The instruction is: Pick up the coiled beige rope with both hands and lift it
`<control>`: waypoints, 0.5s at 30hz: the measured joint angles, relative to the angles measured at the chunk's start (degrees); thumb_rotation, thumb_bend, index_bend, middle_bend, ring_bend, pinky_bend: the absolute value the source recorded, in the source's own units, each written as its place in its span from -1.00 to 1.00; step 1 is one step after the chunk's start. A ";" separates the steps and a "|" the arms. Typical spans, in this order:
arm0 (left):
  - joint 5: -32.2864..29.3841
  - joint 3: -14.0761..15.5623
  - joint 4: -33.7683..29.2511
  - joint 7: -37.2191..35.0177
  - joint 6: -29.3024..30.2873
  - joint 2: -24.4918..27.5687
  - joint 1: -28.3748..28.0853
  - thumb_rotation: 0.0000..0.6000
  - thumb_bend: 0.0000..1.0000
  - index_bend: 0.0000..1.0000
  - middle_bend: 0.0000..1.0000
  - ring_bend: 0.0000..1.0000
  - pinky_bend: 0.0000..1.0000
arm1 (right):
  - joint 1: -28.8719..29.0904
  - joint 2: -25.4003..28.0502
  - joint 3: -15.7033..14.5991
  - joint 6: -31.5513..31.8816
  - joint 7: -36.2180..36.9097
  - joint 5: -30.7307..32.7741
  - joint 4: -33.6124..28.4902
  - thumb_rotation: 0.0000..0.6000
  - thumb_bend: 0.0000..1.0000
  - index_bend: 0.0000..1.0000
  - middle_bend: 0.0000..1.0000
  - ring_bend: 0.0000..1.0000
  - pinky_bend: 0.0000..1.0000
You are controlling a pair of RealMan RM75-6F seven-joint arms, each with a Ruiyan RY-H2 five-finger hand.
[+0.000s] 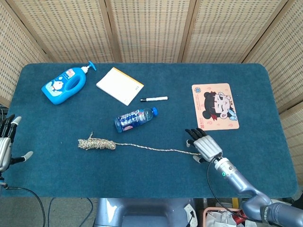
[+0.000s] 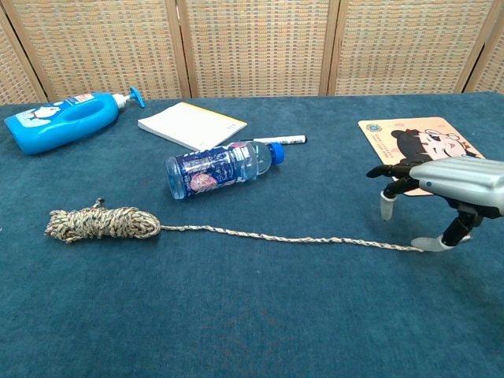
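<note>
Head view shows your right hand (image 1: 204, 145) with fingers (image 2: 387, 206) spread wide, empty, over the rope (image 1: 97, 144) tail; its coil lies far leftward, nearer your left hand (image 1: 5, 146).

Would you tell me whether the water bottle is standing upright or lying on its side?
Lying on its side: the water bottle rests lengthwise on the table, its blue cap pointing toward the marker.
</note>
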 measured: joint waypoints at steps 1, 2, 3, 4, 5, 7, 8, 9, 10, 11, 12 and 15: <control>-0.13 -0.04 0.00 0.11 -0.10 -0.04 -0.02 1.00 -1.00 -1.00 -1.00 -1.00 -1.00 | 0.25 -0.38 -0.06 -0.24 -0.14 0.41 0.29 1.00 -0.39 -0.23 -1.00 -1.00 -1.00; -0.29 -0.09 0.01 0.25 -0.23 -0.10 -0.05 1.00 -1.00 -1.00 -1.00 -1.00 -1.00 | 0.35 -0.57 -0.14 -0.45 -0.23 0.68 0.44 1.00 -0.39 -0.22 -1.00 -1.00 -1.00; -0.38 -0.12 0.02 0.31 -0.33 -0.14 -0.07 1.00 -1.00 -1.00 -1.00 -1.00 -1.00 | 0.43 -0.72 -0.23 -0.69 -0.35 0.98 0.61 1.00 -0.39 -0.21 -1.00 -1.00 -1.00; -0.47 -0.15 0.02 0.34 -0.43 -0.17 -0.10 1.00 -1.00 -1.00 -1.00 -1.00 -1.00 | 0.52 -0.93 -0.35 -0.97 -0.56 1.45 0.82 1.00 -0.39 -0.20 -1.00 -1.00 -1.00; -0.62 -0.21 0.03 0.38 -0.62 -0.20 -0.14 1.00 -1.00 -1.00 -1.00 -1.00 -1.00 | 0.57 -1.11 -0.43 -1.13 -0.71 1.83 1.01 1.00 -0.39 -0.19 -1.00 -1.00 -1.00; -0.86 -0.28 0.08 0.51 -0.85 -0.26 -0.20 1.00 -1.00 -1.00 -1.00 -1.00 -1.00 | 0.63 -1.62 -0.64 -1.37 -1.02 2.74 1.65 1.00 -0.39 -0.18 -1.00 -1.00 -1.00; -0.99 -0.33 0.12 0.64 -1.00 -0.31 -0.25 1.00 -1.00 -1.00 -1.00 -1.00 -1.00 | 0.64 -1.83 -0.72 -1.45 -1.10 3.08 1.95 1.00 -0.39 -0.17 -1.00 -1.00 -1.00; -1.06 -0.34 0.14 0.68 -1.11 -0.34 -0.28 1.00 -1.00 -1.00 -1.00 -1.00 -1.00 | 0.64 -2.03 -0.81 -1.50 -1.16 3.38 2.27 1.00 -0.39 -0.16 -1.00 -1.00 -1.00; -1.13 -0.35 0.14 0.70 -1.23 -0.36 -0.30 1.00 -1.00 -1.00 -1.00 -1.00 -1.00 | 0.65 -2.27 -0.92 -1.54 -1.21 3.66 2.67 1.00 -0.39 -0.15 -1.00 -1.00 -1.00; -1.22 -0.36 0.14 0.72 -1.39 -0.37 -0.34 1.00 -1.00 -1.00 -1.00 -1.00 -1.00 | 0.66 -2.43 -1.00 -1.58 -1.21 3.80 2.95 1.00 -0.39 -0.13 -1.00 -1.00 -1.00; -1.30 -0.36 0.12 0.74 -1.53 -0.37 -0.37 1.00 -1.00 -1.00 -1.00 -1.00 -1.00 | 0.67 -2.57 -1.07 -1.63 -1.15 3.96 3.20 1.00 -0.39 -0.12 -1.00 -1.00 -1.00; -1.52 -0.45 -0.02 0.85 -1.86 -0.36 -0.48 1.00 -1.00 -1.00 -1.00 -1.00 -1.00 | 0.75 -3.03 -1.34 -1.83 -0.72 4.30 4.21 1.00 -0.35 -0.10 -1.00 -1.00 -1.00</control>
